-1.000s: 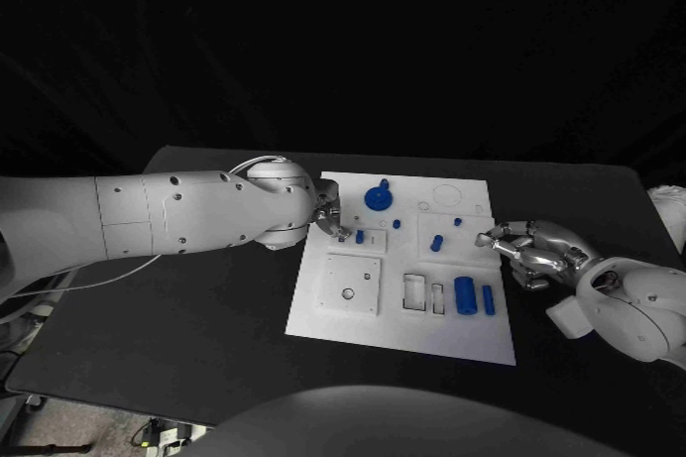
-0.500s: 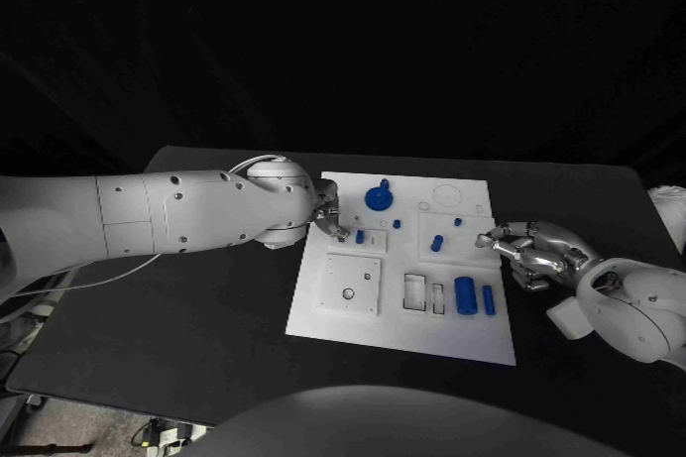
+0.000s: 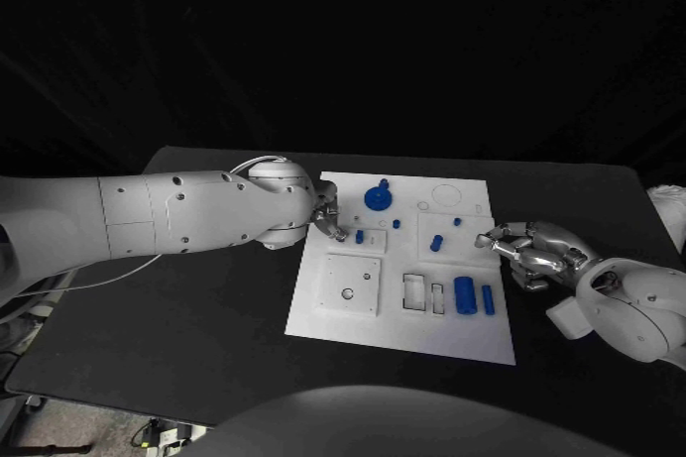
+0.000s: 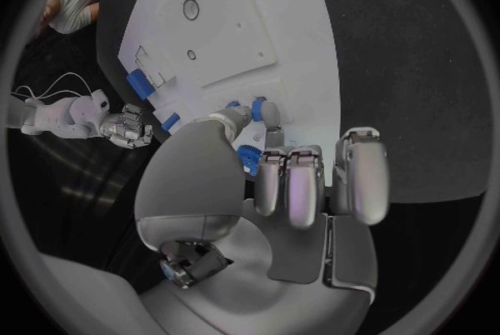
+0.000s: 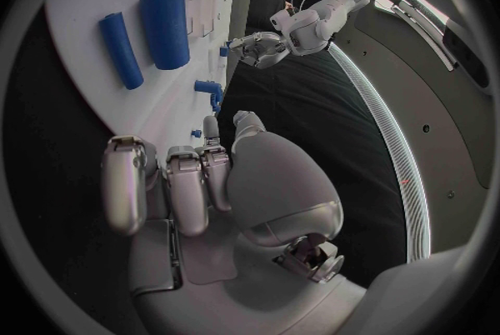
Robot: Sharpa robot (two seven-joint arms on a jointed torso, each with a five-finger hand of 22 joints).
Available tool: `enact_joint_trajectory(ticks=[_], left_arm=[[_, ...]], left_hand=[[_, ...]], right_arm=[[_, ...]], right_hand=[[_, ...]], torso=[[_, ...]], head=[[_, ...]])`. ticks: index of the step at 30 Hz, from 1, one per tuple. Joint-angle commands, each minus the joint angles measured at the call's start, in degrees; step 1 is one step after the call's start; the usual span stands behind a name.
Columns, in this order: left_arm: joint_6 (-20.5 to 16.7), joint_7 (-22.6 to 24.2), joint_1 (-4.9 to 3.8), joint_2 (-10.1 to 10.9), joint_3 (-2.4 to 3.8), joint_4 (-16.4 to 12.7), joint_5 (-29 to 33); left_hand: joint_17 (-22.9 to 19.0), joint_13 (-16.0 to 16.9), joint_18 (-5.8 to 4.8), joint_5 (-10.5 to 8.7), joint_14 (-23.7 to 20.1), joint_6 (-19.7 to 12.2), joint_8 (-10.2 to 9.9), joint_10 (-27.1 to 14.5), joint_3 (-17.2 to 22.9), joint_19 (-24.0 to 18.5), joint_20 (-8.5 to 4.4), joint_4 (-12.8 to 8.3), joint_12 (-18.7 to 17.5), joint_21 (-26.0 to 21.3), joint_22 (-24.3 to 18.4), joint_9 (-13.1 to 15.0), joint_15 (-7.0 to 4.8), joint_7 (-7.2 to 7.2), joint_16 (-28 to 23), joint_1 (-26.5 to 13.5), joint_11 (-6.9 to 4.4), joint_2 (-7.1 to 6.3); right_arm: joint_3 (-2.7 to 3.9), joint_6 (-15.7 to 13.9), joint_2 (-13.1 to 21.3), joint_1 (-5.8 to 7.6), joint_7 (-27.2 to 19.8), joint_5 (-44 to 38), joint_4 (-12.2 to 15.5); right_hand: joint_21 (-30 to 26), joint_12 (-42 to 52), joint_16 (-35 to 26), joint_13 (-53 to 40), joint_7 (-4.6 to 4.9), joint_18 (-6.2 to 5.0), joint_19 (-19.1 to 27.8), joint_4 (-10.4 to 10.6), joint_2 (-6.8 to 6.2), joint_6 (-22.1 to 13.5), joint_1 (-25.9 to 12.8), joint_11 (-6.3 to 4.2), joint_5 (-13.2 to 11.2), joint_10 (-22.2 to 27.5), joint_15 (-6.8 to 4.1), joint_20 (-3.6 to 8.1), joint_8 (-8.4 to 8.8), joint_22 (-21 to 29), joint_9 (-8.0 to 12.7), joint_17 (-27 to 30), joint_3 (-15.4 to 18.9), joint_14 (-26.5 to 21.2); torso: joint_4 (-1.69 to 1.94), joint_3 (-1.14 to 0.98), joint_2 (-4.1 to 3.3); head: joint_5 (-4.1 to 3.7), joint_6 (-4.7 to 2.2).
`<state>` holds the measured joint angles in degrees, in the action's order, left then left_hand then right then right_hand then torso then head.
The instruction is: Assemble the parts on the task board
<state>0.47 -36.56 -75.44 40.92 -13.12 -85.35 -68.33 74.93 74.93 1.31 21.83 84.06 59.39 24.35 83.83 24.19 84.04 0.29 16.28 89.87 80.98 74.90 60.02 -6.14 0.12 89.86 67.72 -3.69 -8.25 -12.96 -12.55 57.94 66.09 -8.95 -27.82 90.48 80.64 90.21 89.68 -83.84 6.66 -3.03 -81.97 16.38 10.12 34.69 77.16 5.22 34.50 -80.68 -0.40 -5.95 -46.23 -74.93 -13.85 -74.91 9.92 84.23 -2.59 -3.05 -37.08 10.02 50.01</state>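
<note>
The white task board [image 3: 404,323] lies in the middle of the black table. My left hand [image 3: 330,219] is over its left edge, and thumb and a finger hang just short of a small blue peg [image 3: 359,236] [image 4: 258,110] standing in the board. A blue round knob [image 3: 379,197] sits just beyond it. My right hand [image 3: 524,252] rests at the board's right edge with its fingers [image 5: 172,185] curled in and nothing in them. Near it stands another blue peg [image 3: 436,244] [image 5: 207,88]. A thick blue cylinder [image 3: 465,294] [image 5: 166,29] and a thin one [image 3: 488,298] [image 5: 121,50] lie on the board's near right.
A square plate with a hole [image 3: 350,284] and two narrow slots [image 3: 424,292] occupy the board's near half. A round recess [image 3: 447,194] is at its far right. A pale object [image 3: 667,205] lies at the table's right edge.
</note>
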Motion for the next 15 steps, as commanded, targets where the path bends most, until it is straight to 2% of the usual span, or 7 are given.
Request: enact_joint_trajectory(ticks=[1,15], left_arm=[[1.1,-0.1,0.13,-0.3,0.02,0.2,0.0],[0.8,0.0,0.28,-0.6,0.02,0.6,0.0]], left_hand=[[15.1,15.1,0.71,-0.54,5.9,-0.4,-0.1,6.2,0.2,2.2,0.01,0.0,0.1,-0.4,12.4,0.1,-0.09,-0.05,0.1,0.1,0.08,-0.18],[15.1,15.1,0.74,-0.98,5.9,-0.6,-0.2,6.2,0.3,2.1,0.03,0.1,0.1,-0.5,12.4,0.1,-0.06,0.00,0.1,0.1,0.12,-0.14]], right_arm=[[-0.01,1.0,0.0,-0.06,-0.1,-0.4,0.1],[-0.01,1.1,0.0,-0.07,-0.1,-0.4,0.1]], right_hand=[[-0.2,-0.2,-0.1,-6.2,-0.02,0.07,0.4,-0.1,-0.05,0.2,0.6,-2.69,0.2,-9.3,-0.29,0.16,0.35,-11.1,0.1,-14.0,-0.3,5.2],[-0.2,-0.2,-0.1,-6.2,-0.02,0.07,0.4,-0.1,-0.05,0.2,0.6,-2.69,0.2,-9.3,-0.29,0.16,0.35,-11.1,0.1,-14.0,-0.3,5.2]], torso=[[0.01,0.03,0.01],[0.05,0.00,0.02]], head=[[-0.09,-0.01],[-0.02,-0.01]])
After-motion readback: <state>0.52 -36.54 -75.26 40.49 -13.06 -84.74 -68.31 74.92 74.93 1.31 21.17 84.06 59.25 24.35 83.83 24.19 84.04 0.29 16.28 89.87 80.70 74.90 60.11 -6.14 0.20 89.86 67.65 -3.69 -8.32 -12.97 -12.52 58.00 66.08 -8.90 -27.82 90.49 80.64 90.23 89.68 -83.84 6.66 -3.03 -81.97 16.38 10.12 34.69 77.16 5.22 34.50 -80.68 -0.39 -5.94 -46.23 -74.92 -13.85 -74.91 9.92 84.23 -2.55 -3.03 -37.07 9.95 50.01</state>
